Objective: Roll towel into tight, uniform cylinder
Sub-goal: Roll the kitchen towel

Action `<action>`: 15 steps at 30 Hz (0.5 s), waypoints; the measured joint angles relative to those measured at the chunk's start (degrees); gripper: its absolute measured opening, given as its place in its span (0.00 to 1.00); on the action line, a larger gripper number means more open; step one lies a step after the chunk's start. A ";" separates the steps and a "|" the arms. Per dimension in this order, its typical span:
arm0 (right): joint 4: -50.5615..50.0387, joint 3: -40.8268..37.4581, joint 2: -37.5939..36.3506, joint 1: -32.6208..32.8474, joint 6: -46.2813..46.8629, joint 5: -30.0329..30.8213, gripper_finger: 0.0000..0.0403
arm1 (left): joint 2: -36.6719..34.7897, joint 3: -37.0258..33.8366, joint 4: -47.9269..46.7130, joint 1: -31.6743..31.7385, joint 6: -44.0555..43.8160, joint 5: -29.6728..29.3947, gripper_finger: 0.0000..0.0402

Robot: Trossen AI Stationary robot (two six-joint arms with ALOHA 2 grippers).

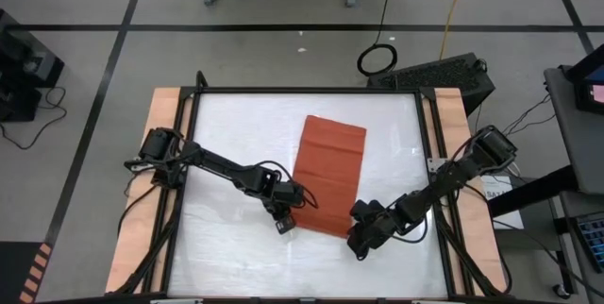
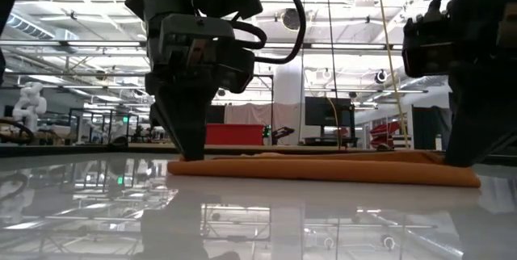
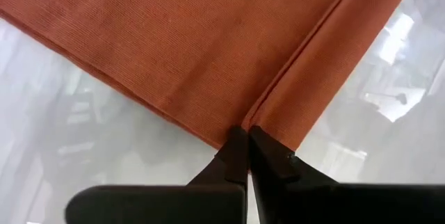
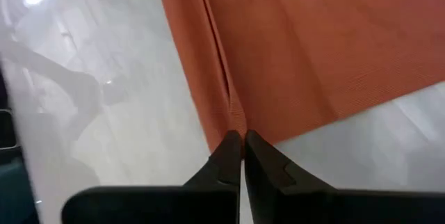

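The rust-orange towel [image 1: 328, 167] lies flat on the white tabletop, its long sides running from far to near. Its near end is turned over into a narrow folded strip [image 3: 327, 64] [image 4: 186, 57]. My left gripper [image 1: 286, 226] [image 3: 247, 137] is shut at the towel's near left corner. My right gripper [image 1: 357, 245] [image 4: 241, 140] is shut at the near right corner. In the low view the towel [image 2: 323, 169] is a low flat band, with my left gripper [image 2: 191, 157] standing at its left end. My left gripper sets its shut fingertips on the towel's left side edge, where the folded strip's edge line [image 3: 261, 109] meets it. It comes steeply from above; the cloth lies flat on the table. Whether any cloth is between the fingers, I cannot tell. My right gripper sets its shut fingertips on the towel's right side edge, where the strip's edge line [image 4: 233, 113] runs out. It slants down from the near right; the cloth lies flat. Whether any cloth is between the fingers, I cannot tell.
A black frame [image 1: 311, 90] and wooden side rails [image 1: 165, 125] border the tabletop. Bare white surface [image 1: 236, 134] lies left of the towel and along the near edge. A black box [image 1: 444, 73] and a coiled cable [image 1: 377, 59] lie on the floor beyond the far right corner.
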 joint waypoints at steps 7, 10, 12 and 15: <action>0.49 0.07 1.85 0.00 -0.43 -2.67 0.05 | 0.02 0.00 -0.37 0.00 0.85 -0.99 0.06; 0.30 0.07 1.87 0.04 -0.56 -2.81 0.08 | 0.02 -0.07 -1.03 0.00 0.83 -1.11 0.07; 0.09 0.07 1.59 0.04 -1.15 -2.84 0.10 | 0.02 -0.09 -1.07 0.00 0.81 -1.11 0.07; -0.28 0.04 1.08 0.08 -1.61 -2.83 0.15 | 0.02 -0.09 -1.39 0.00 0.79 -1.16 0.08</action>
